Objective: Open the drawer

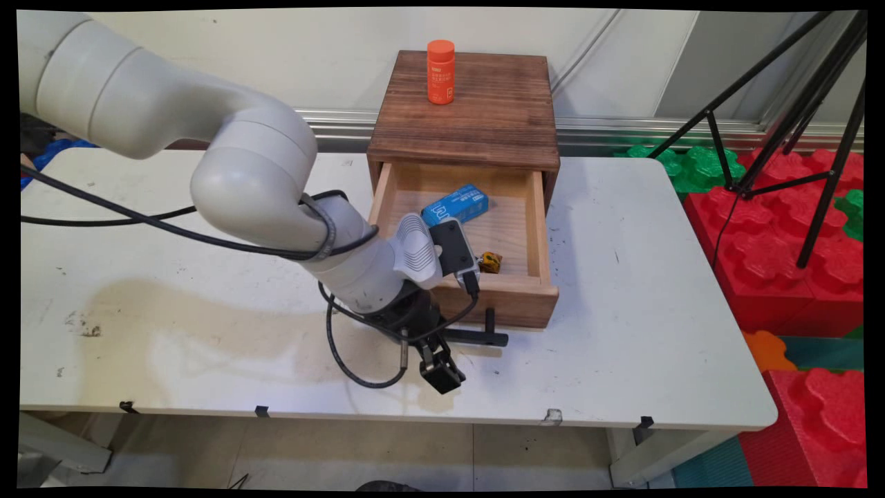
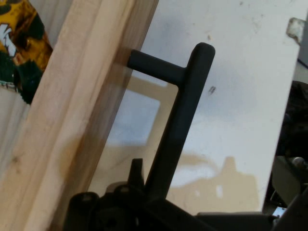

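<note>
Claw [image 1: 442, 370] beside open drawer's handle [image 2: 180, 120]

Wooden drawer [image 1: 525, 228] pulled open, its black handle [image 1: 484, 335] beside the pincer [image 1: 442, 373].

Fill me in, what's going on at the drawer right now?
The Kinova arm's claw sits low in front of the wooden cabinet's drawer, which stands open, right by the black handle. Whether it grips the bar can't be told. In the drawer lie a blue box and a small yellow packet. An orange bottle stands on top of the cabinet.
</note>
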